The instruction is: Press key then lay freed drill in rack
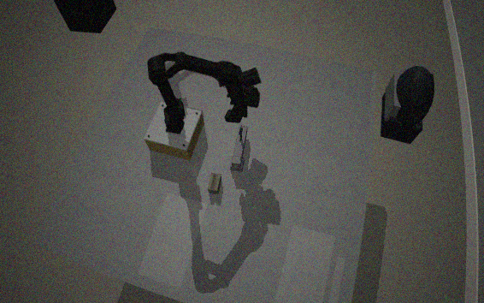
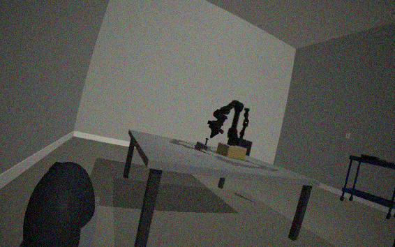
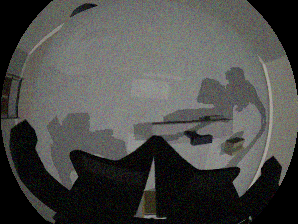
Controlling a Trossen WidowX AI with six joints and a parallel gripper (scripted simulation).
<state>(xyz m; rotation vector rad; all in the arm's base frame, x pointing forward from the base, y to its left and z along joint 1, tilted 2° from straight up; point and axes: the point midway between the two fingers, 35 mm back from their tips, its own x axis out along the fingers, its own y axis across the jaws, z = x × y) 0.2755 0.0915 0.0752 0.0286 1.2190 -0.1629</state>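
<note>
My gripper (image 1: 233,116) (image 2: 211,135) (image 3: 156,139) is shut and empty, its fingertips together. It hangs above the table beyond the back end of a long, narrow grey fixture (image 1: 238,160) (image 2: 201,146) (image 3: 170,130). A small dark upright piece (image 2: 206,141) stands at the fixture. A dark piece (image 3: 201,139) shows beside the fixture in the wrist view. Which dark part is the drill and which is the key, I cannot tell. A small tan block (image 1: 215,183) (image 3: 234,146) sits apart from the fixture; whether it is the rack is unclear.
The arm stands on a yellow-sided box (image 1: 170,150) (image 2: 236,152) left of the fixture in the top view. The table (image 2: 167,155) bears all of these. A dark chair (image 1: 416,94) (image 2: 59,206) and a blue trolley (image 2: 370,199) stand off the table.
</note>
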